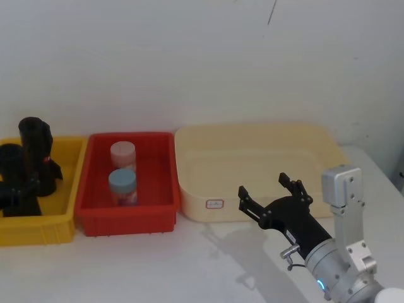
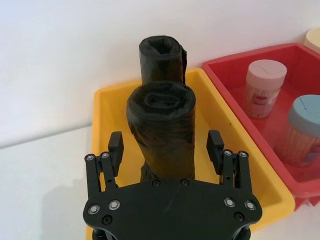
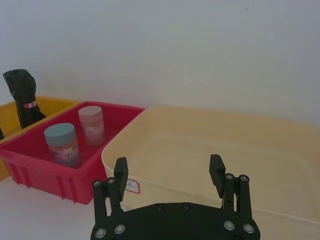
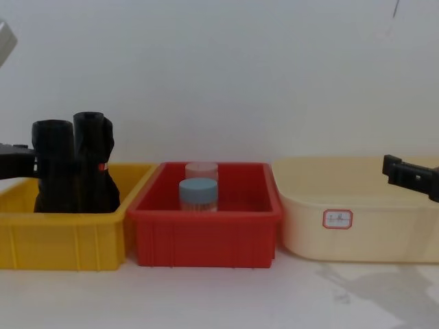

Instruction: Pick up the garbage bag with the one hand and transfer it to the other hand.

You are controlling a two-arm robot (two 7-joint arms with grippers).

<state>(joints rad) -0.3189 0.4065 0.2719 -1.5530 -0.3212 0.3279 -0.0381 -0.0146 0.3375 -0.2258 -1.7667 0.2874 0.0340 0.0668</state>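
As I look down from my head, the garbage bag [image 1: 11, 161] stands upright toward the left end of the yellow bin [image 1: 44, 230], with the red-marked roll [image 1: 35, 142] close beside it in the same bin. My right end effector [image 1: 265, 186] hangs open well to the right of the yellow bin, beyond the red bin [image 1: 126, 224].

From my left wrist, my left end effector [image 2: 165, 140] is open above the yellow bin. It has one finger on each side of the bag, and I cannot see either pad pressing it.

From my right wrist, the right fingers gape with nothing between them, and the yellow bin lies far off.

From my chest, the bag and the red-marked roll rise side by side above the yellow bin's rim, apparently touching.

The neighbour is my main worry. If I close off-centre, a finger may catch or topple that roll. The soft plastic may also squash and slip as I lift it clear of the yellow bin.
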